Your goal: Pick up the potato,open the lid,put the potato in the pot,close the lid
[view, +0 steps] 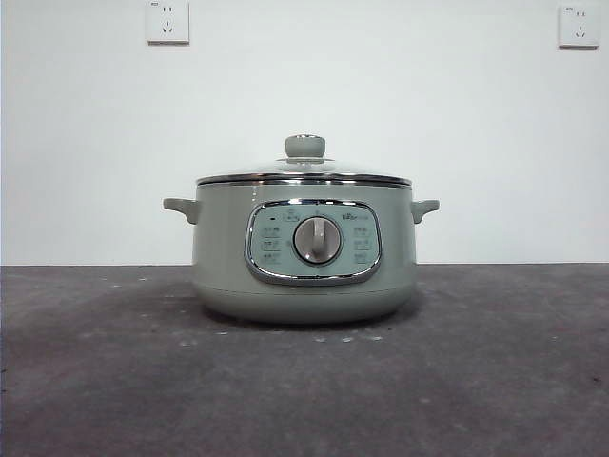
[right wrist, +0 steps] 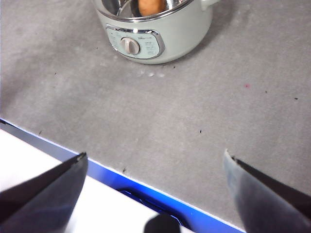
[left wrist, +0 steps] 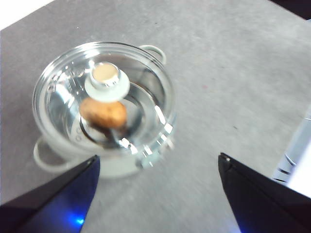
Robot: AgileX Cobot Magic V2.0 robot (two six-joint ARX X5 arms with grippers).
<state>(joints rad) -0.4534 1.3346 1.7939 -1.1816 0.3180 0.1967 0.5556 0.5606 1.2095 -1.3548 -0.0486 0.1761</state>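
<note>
Left wrist view shows the left gripper point(left wrist: 155, 194) open-jawed above the pot point(left wrist: 104, 109), lid point(left wrist: 102, 97) on, potato point(left wrist: 103, 113) inside. Right gripper point(right wrist: 155, 194), also open and empty, hangs well back from the pot's dial side.

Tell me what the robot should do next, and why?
Probably nothing beyond pulling both arms back to rest: the orange-brown potato already lies inside the squat sage-green pot, the clear glass lid sits closed on it, and both grippers hang open, away from it.
</note>
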